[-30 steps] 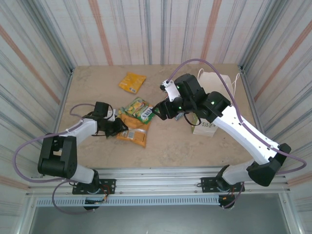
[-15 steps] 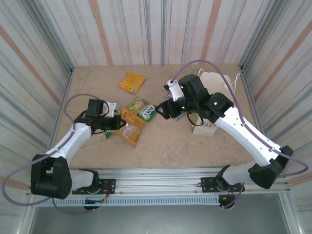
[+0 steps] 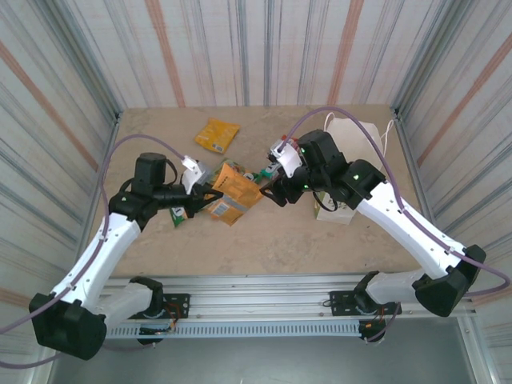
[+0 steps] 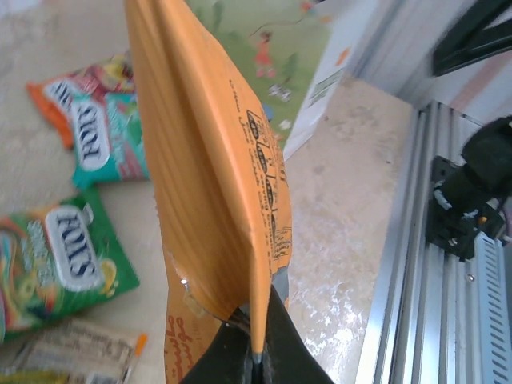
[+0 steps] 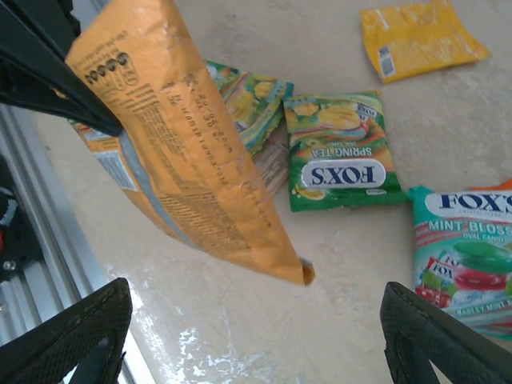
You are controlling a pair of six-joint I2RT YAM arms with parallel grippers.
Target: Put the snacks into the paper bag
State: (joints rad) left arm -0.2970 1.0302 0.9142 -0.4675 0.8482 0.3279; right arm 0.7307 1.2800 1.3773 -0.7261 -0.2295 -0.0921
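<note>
A: L gripper, status?
B: Clamped hard on one edge of the orange packet. Left wrist cam shows the foil seam pinched btwn the black fingertips, packet standing up edge-on from them.
A: R gripper?
B: Spread wide, nothing in it. It's just beside the orange packet's free end, facing the L one.
A: Where's the packet vs the table?
B: Mid-table, tilted, hanging over the other snacks.
A: Which ones?
B: Green Fox's Spring Tea packet and teal Fox's Mint Blossom packet lie flat, side by side. Yellow packet lies flat further back, apart from the rest.
A: Paper bag?
B: Right side of the table, white, partly covered by the R arm, cord handles at its far end. Can't tell what's inside.
</note>
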